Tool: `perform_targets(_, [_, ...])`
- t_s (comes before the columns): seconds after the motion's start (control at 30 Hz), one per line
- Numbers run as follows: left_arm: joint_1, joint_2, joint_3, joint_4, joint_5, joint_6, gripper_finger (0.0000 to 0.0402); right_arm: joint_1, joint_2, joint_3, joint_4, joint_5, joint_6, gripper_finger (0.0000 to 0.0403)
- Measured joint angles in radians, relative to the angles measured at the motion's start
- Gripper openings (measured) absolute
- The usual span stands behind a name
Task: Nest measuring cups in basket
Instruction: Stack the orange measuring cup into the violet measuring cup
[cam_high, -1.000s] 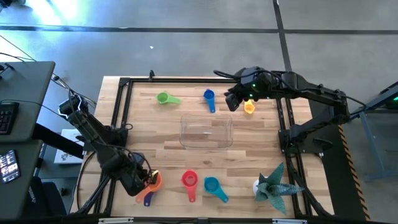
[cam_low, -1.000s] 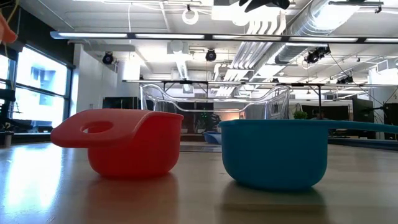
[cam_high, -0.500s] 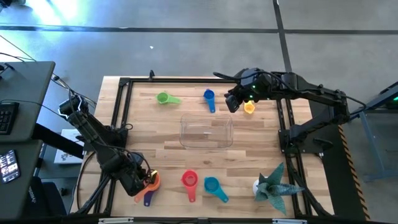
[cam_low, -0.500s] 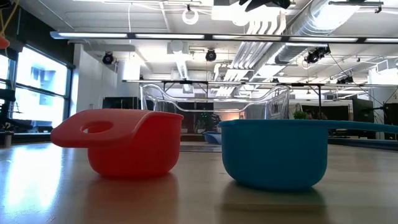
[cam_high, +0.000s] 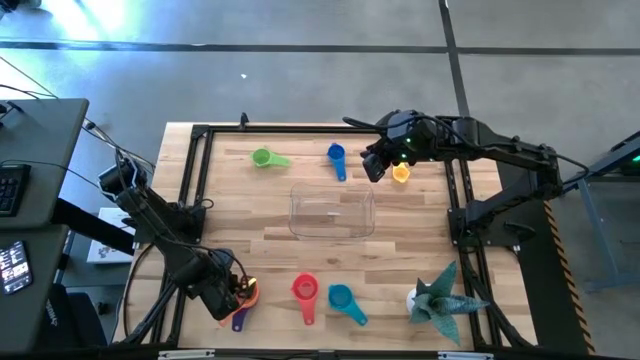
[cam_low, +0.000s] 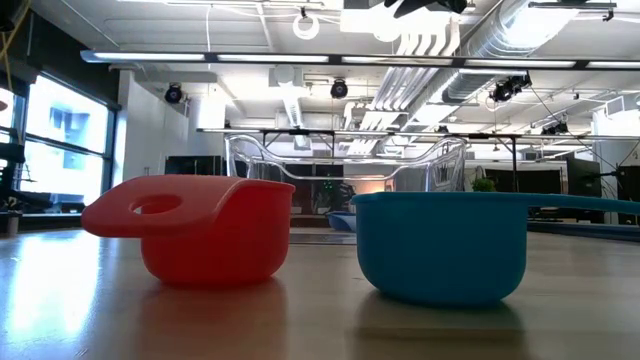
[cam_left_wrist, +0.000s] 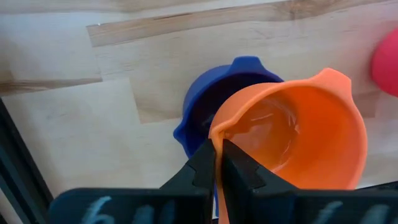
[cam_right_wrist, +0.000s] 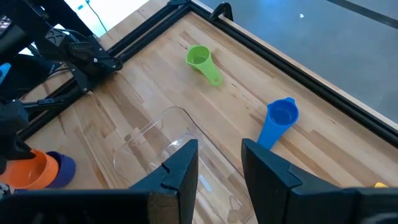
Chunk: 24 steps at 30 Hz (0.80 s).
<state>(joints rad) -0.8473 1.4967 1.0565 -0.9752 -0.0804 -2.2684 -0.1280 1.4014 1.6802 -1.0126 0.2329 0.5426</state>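
My left gripper (cam_left_wrist: 218, 163) is at the near left corner (cam_high: 226, 295), shut on the orange cup (cam_left_wrist: 292, 140). A dark blue-purple cup (cam_left_wrist: 217, 93) lies under it on the wood. My right gripper (cam_right_wrist: 219, 163) hangs open above the table's far right part (cam_high: 374, 166), beside the yellow cup (cam_high: 401, 173). The clear basket (cam_high: 332, 212) sits mid-table. The green cup (cam_high: 264, 157) and blue cup (cam_high: 336, 158) lie beyond it. The red cup (cam_high: 304, 291) and teal cup (cam_high: 344, 299) lie nearer. My left gripper pinches the orange cup's rim wall (cam_left_wrist: 219, 132), one finger inside the bowl and one outside. The fingers come from above, pointing nearly straight down. The cup is held mouth up over the dark blue-purple cup; whether the two touch I cannot tell.
A spiky teal-grey paper figure (cam_high: 440, 296) stands at the near right corner. A black frame (cam_high: 190, 170) borders the table. In the low view the red cup (cam_low: 200, 235) and teal cup (cam_low: 440, 245) loom close, with the basket (cam_low: 345, 165) behind them.
My left gripper has carried the orange cup down and a little toward the table's near edge, closer over the dark blue-purple cup. In the low view the orange cup sinks along the left border and nearly leaves the picture.
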Motion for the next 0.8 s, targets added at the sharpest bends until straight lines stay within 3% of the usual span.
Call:
perform_targets(0.2, [0.000, 0.000, 0.000, -0.029, 0.053, 0.000, 0.0005, 0.000, 0.000, 0.000, 0.000, 0.000, 0.000, 0.0114])
perform_targets(0.8, [0.010, -0.001, 0.000, -0.018, 0.043, 0.019, 0.0030, 0.000, 0.000, 0.000, 0.000, 0.000, 0.000, 0.0114])
